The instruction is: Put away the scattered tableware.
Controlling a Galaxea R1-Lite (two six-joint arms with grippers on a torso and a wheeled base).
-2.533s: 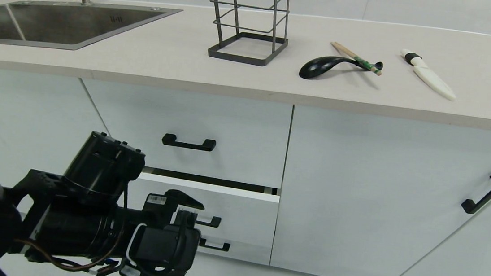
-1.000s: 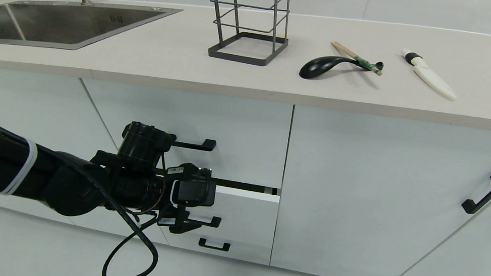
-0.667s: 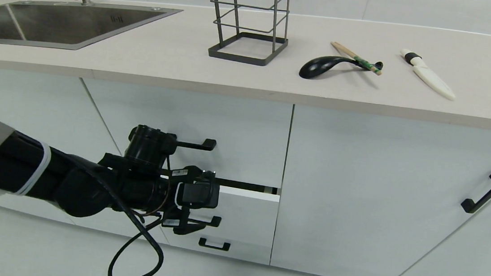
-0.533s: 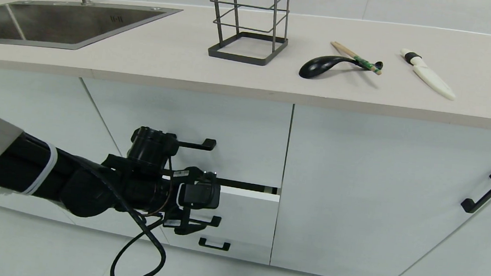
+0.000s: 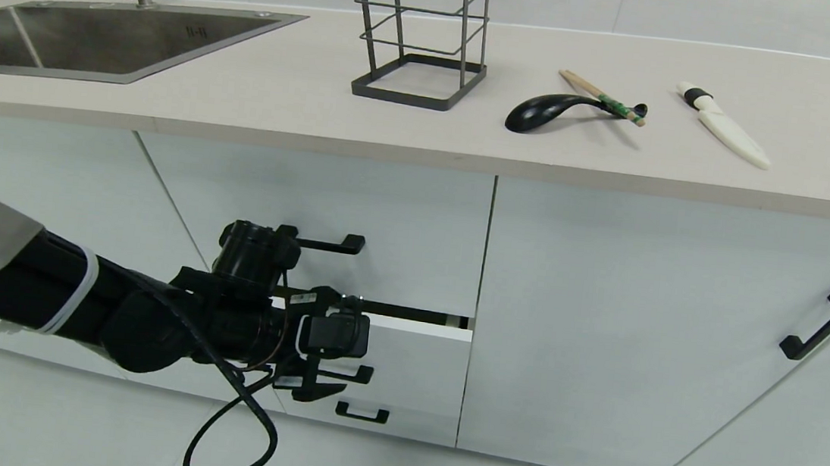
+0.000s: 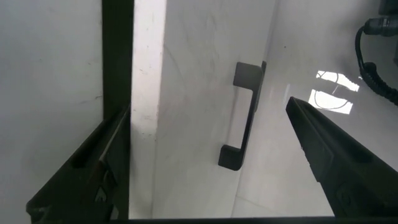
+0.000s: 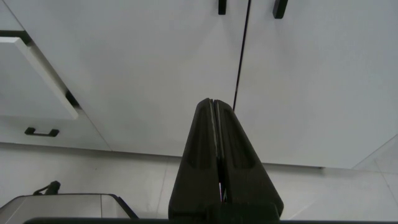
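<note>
left hand [image 5: 324, 380] advanced to black bar handle [image 6: 242, 118], wide; right hand [image 7: 213, 111] pinched closed.

Drawer [image 5: 410, 362] barely ajar, narrow slot above its front, wire rack [image 5: 401, 99] standing near spoon [image 5: 537, 114]

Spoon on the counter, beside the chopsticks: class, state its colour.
The spoon is glossy black all over, shown best in the head view.

A black spoon [image 5: 541, 113], chopsticks [image 5: 602, 97] and a white, probably sheathed knife [image 5: 726, 127] lie on the counter [image 5: 244, 106].
</note>
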